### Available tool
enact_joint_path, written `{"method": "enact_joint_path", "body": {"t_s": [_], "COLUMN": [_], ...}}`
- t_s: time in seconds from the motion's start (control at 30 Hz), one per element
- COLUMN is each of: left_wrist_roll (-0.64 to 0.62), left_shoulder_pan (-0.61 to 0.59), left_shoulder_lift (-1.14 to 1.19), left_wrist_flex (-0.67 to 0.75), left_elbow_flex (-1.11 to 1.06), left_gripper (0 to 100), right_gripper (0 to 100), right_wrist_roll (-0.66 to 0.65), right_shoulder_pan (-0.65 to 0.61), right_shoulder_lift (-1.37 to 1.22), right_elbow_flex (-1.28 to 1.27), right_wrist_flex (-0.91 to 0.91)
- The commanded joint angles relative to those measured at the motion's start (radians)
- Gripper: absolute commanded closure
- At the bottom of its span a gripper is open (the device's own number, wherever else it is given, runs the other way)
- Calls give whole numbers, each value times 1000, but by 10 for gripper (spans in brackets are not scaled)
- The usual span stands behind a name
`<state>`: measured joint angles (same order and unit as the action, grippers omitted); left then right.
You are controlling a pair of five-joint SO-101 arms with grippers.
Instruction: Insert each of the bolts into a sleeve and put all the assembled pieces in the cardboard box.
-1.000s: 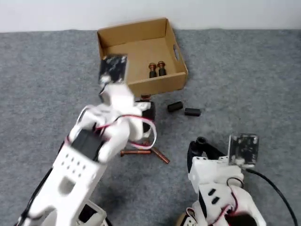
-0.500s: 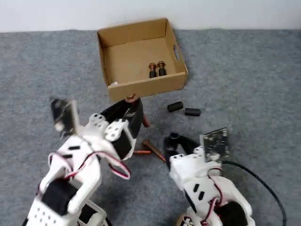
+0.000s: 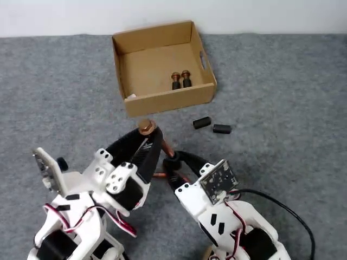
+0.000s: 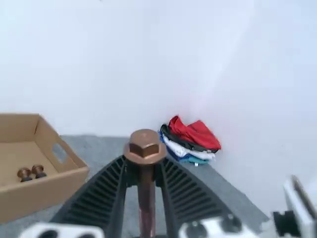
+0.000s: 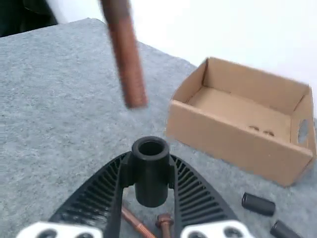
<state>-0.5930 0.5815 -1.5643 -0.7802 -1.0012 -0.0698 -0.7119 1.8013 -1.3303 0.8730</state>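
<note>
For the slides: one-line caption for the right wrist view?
Right hand holds a black sleeve bore-up below the hanging copper bolt, cardboard box behind.

My left fingers [image 4: 106, 193]: black plastic, matt, ribbed inner faces. My right fingers [image 5: 198, 198]: same. Between left pair, bolt [image 4: 144, 148]: copper-toned metal, smooth, dull sheen. Between right pair, sleeve [image 5: 150, 171]: black, matt, smooth, plastic-looking. Beyond, cardboard box [image 3: 168, 102]: brown paperboard, matt. Under all, table cover [image 3: 282, 81]: grey carpet-like cloth, rough, fuzzy. My arm shells [image 3: 249, 219]: white plastic, slight gloss.
</note>
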Motion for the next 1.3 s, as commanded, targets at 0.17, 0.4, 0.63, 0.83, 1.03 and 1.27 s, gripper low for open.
{"method": "enact_joint_path", "body": {"t_s": [0.17,0.4,0.63,0.83,1.03,1.27], "left_wrist_roll": [12,9,28,189,212,210], "left_shoulder_pan": [-54,-29,72,60,57,57], "left_shoulder_lift": [-15,-12,-8,-8,-8,-8], "left_wrist_flex": [54,77,71,43,-43,-107], "left_elbow_flex": [-87,-156,-205,-257,-254,-166], "left_gripper": [995,995,995,992,830,803], "right_gripper": [991,991,991,991,991,991], "right_wrist_roll": [-80,-81,-81,-81,-81,-81], "right_shoulder_pan": [-7,-7,-5,-4,-2,-2], "right_shoulder_lift": [8,2,2,2,2,1], "right_elbow_flex": [23,44,44,41,38,37], "right_wrist_flex": [-50,-50,-50,-44,-42,-41]}}
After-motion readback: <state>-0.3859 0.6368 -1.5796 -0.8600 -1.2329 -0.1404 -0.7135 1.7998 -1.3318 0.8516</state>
